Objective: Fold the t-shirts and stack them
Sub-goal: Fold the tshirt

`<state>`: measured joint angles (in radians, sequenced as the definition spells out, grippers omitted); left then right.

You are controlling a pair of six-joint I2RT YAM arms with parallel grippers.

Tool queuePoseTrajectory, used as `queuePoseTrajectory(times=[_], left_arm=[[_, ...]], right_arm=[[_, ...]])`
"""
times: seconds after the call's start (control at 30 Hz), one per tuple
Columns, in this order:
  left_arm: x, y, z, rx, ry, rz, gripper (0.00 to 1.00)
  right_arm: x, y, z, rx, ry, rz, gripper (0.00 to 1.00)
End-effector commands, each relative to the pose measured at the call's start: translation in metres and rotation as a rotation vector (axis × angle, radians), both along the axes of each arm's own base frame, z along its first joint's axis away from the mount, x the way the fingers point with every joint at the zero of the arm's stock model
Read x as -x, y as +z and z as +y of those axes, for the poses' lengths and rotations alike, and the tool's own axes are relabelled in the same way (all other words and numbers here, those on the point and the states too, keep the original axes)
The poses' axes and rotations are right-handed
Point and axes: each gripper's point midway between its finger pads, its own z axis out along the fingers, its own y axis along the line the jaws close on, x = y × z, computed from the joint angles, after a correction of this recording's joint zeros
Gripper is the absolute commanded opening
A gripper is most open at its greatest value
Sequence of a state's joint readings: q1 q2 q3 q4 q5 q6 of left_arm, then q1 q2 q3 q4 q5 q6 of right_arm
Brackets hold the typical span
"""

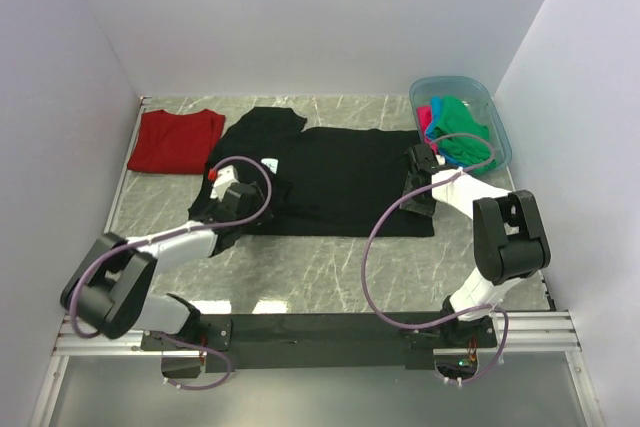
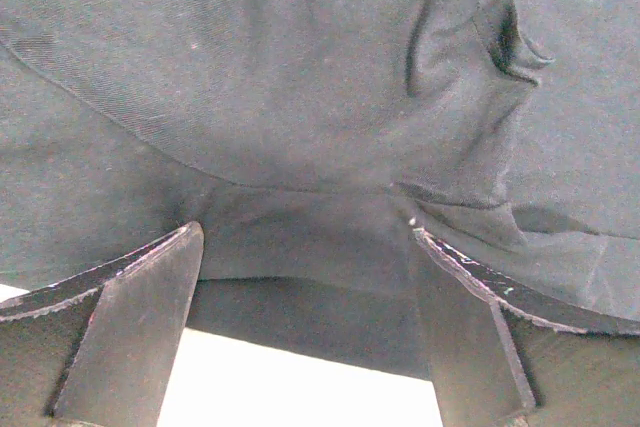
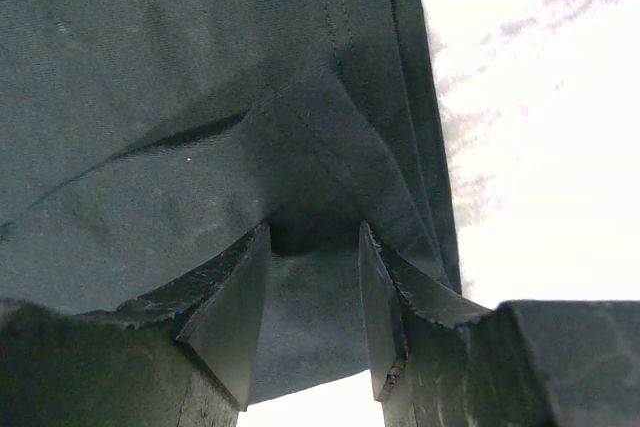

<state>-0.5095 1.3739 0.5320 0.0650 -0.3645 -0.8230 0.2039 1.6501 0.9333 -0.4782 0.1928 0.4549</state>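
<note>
A large black t-shirt [image 1: 330,182] with a small white label lies spread flat on the table. My left gripper [image 1: 232,190] sits on its left edge by the sleeve. In the left wrist view its jaws stand wide open with black cloth [image 2: 300,147] puckered between the fingers [image 2: 150,297]. My right gripper [image 1: 420,172] sits on the shirt's right edge. Its jaws are narrowed but apart, with a bunched fold of black cloth [image 3: 200,97] between the fingertips [image 3: 245,287]. A dark red t-shirt [image 1: 175,140] lies folded at the far left.
A translucent blue tub [image 1: 495,112] at the far right holds green [image 1: 462,137], pink and blue shirts. White walls close in the table on three sides. The marble tabletop [image 1: 330,267] shows in front of the black shirt.
</note>
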Motion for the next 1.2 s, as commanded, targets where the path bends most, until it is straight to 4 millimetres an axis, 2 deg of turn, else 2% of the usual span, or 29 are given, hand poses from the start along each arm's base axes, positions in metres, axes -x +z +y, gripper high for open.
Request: queuePoseTrajectory(times=[0.0,0.07,0.13,0.27,0.33,0.4,0.53,0.57,0.63,0.67,0.73,0.77,0.9,1.03,1.17], left_arm=[[0.018,-0.005,0.003,0.036,0.0,0.027,0.89],[0.022,0.0,0.002,0.051,-0.006,0.012,0.89],[0.029,-0.004,0.004,0.055,-0.01,0.022,0.89],[0.037,0.009,0.0,0.096,-0.023,-0.013,0.89],[0.038,0.016,0.001,0.089,-0.019,-0.026,0.89],[0.036,0.035,0.001,0.1,-0.02,-0.06,0.89],[0.028,0.066,0.001,0.12,-0.012,-0.144,0.9],[0.026,0.067,0.002,0.114,-0.008,-0.149,0.9],[0.02,0.072,-0.001,0.114,-0.008,-0.162,0.9],[0.018,0.065,-0.004,0.101,-0.015,-0.139,0.9],[0.01,0.065,-0.011,0.111,-0.024,-0.145,0.9],[0.008,0.057,-0.012,0.101,-0.027,-0.125,0.9],[-0.001,0.049,-0.019,0.103,-0.034,-0.131,0.9],[0.003,0.032,-0.021,0.09,-0.053,-0.084,0.9],[0.023,0.008,-0.012,0.075,-0.057,-0.027,0.9]], right_arm=[[0.024,0.005,-0.017,0.066,-0.003,0.083,0.48],[0.021,0.009,-0.015,0.059,0.0,0.075,0.48],[0.024,0.012,-0.018,0.076,-0.007,0.092,0.48],[0.027,0.026,-0.018,0.067,-0.018,0.058,0.48],[0.027,0.042,-0.015,0.064,-0.008,0.015,0.48],[0.025,0.065,-0.01,0.056,-0.006,-0.047,0.48],[0.017,0.099,0.029,-0.015,0.078,-0.159,0.48],[0.019,0.102,0.049,-0.04,0.134,-0.167,0.48],[0.012,0.107,0.073,-0.083,0.171,-0.202,0.48],[0.014,0.106,0.09,-0.105,0.213,-0.205,0.48],[0.009,0.1,0.113,-0.159,0.256,-0.21,0.48],[0.005,0.094,0.126,-0.178,0.278,-0.214,0.48],[0.001,0.071,0.15,-0.202,0.317,-0.184,0.47],[0.008,0.042,0.156,-0.173,0.333,-0.114,0.46],[0.028,0.019,0.151,-0.136,0.347,-0.056,0.45]])
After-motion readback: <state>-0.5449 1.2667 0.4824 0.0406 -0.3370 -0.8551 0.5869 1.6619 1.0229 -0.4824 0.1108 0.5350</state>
